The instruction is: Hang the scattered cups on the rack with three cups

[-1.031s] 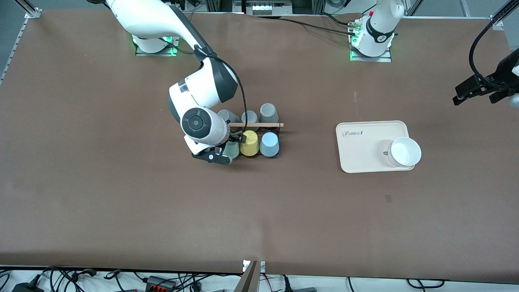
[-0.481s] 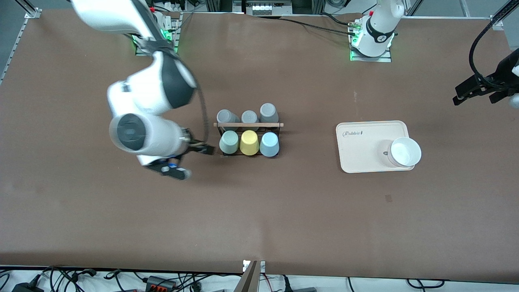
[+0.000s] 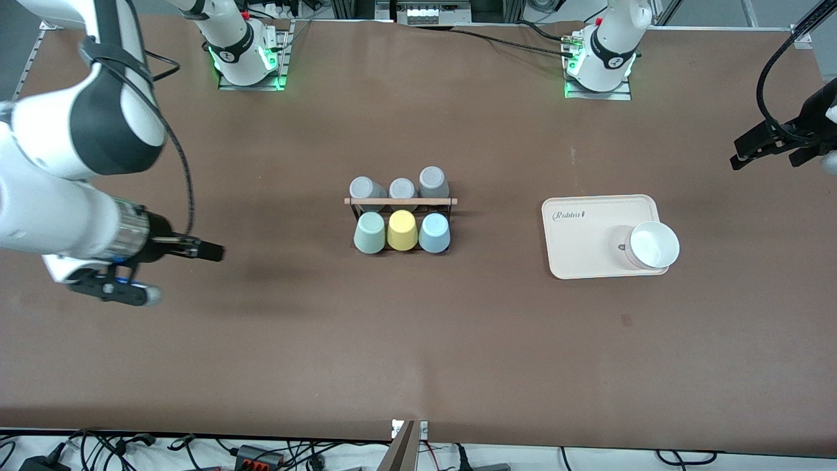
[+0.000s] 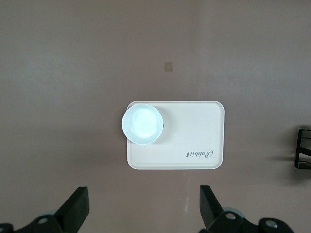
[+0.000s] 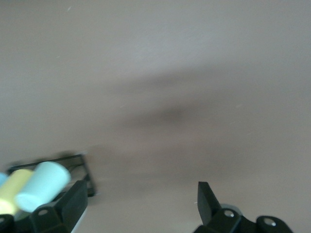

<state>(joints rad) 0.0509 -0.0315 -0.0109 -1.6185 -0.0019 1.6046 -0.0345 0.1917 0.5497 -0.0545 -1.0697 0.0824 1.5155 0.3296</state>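
Observation:
The black wire rack (image 3: 450, 210) with its wooden rod (image 3: 400, 201) stands mid-table. The mint green cup (image 3: 369, 233), a yellow cup (image 3: 401, 230) and the light blue cup (image 3: 434, 233) sit upside down on its row nearer to the front camera. My right gripper (image 3: 209, 250) is open and empty, up over bare table toward the right arm's end, apart from the rack. Its wrist view (image 5: 140, 201) shows the mint cup (image 5: 43, 184) and the rack (image 5: 83, 170). My left gripper (image 3: 752, 147) waits open and empty, high over the left arm's end of the table (image 4: 143, 208).
Three grey cups (image 3: 402, 188) sit on the rack's row farther from the front camera. A cream tray (image 3: 588, 242) with a white bowl (image 3: 654, 244) on it lies toward the left arm's end. The left wrist view shows the tray (image 4: 194, 141) and bowl (image 4: 142, 124).
My right gripper has moved away from the mint cup at the rack toward the right arm's end of the table. The mint cup stays on the rack. The left arm has not moved.

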